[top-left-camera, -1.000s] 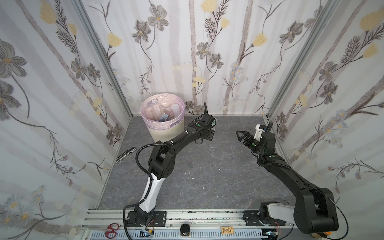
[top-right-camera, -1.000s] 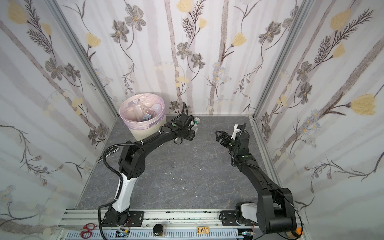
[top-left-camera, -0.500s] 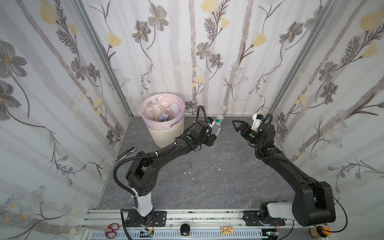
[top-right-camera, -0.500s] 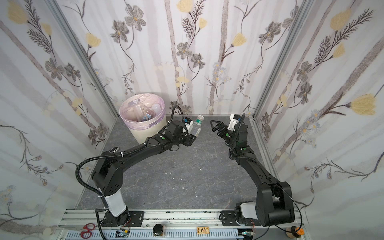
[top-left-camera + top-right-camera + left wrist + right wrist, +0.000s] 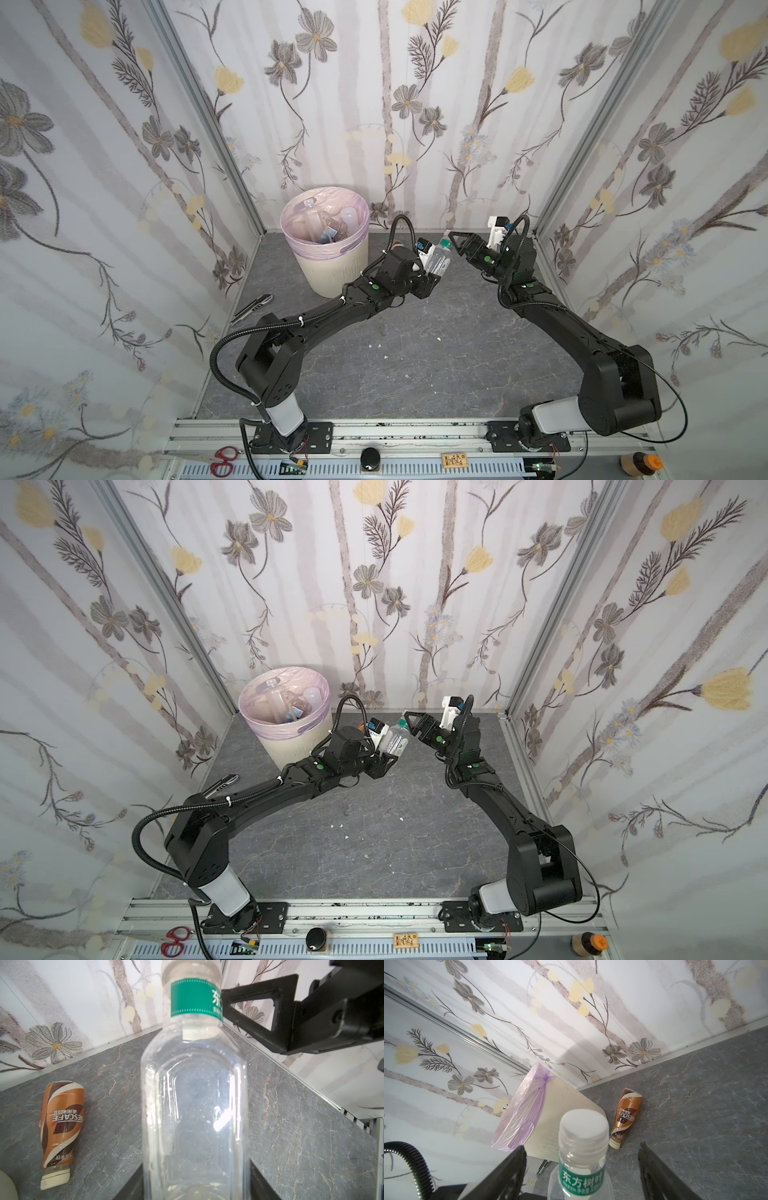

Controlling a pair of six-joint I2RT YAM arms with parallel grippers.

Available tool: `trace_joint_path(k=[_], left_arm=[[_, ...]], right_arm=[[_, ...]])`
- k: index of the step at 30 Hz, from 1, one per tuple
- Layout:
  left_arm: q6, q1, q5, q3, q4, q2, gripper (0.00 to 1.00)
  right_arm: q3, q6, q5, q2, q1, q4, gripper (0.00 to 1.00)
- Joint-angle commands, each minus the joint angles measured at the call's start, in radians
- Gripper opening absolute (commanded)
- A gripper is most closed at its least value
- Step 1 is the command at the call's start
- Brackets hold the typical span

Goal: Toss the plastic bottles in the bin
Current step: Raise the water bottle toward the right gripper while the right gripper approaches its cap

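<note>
A clear plastic bottle (image 5: 195, 1105) with a green label and white cap (image 5: 583, 1126) is held off the floor by its lower body, my left gripper (image 5: 196, 1167) shut on it. In both top views it (image 5: 439, 257) (image 5: 395, 739) hangs right of the bin (image 5: 332, 270) (image 5: 286, 746). My right gripper (image 5: 581, 1147) (image 5: 455, 245) is open, its fingers either side of the cap with gaps. A brown coffee-labelled bottle (image 5: 61, 1120) (image 5: 626, 1118) lies on the floor beside the bin (image 5: 562, 1105). Several bottles (image 5: 328, 230) lie inside the bin.
The bin stands in the back left corner against the floral walls. A dark, slim tool (image 5: 251, 309) lies by the left wall. Red scissors (image 5: 224, 457) rest on the front rail. Small white scraps (image 5: 378, 345) dot the grey floor.
My left gripper has carried the clear bottle rightwards, towards the right gripper. My right gripper has moved left over the bottle's cap and its jaws have narrowed somewhat.
</note>
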Motion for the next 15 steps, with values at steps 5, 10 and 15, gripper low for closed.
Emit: trace_joint_path(k=[5, 10, 15], left_arm=[[0.012, -0.002, 0.003, -0.030, 0.056, -0.041, 0.55], [0.017, -0.004, -0.003, -0.048, 0.056, -0.062, 0.55], [0.020, -0.004, -0.016, -0.068, 0.055, -0.078, 0.56]], right_arm=[[0.060, 0.001, 0.004, 0.066, 0.035, -0.010, 0.75], [0.088, 0.001, 0.008, 0.088, 0.054, -0.012, 0.62], [0.105, 0.001, 0.008, 0.093, 0.065, -0.017, 0.51]])
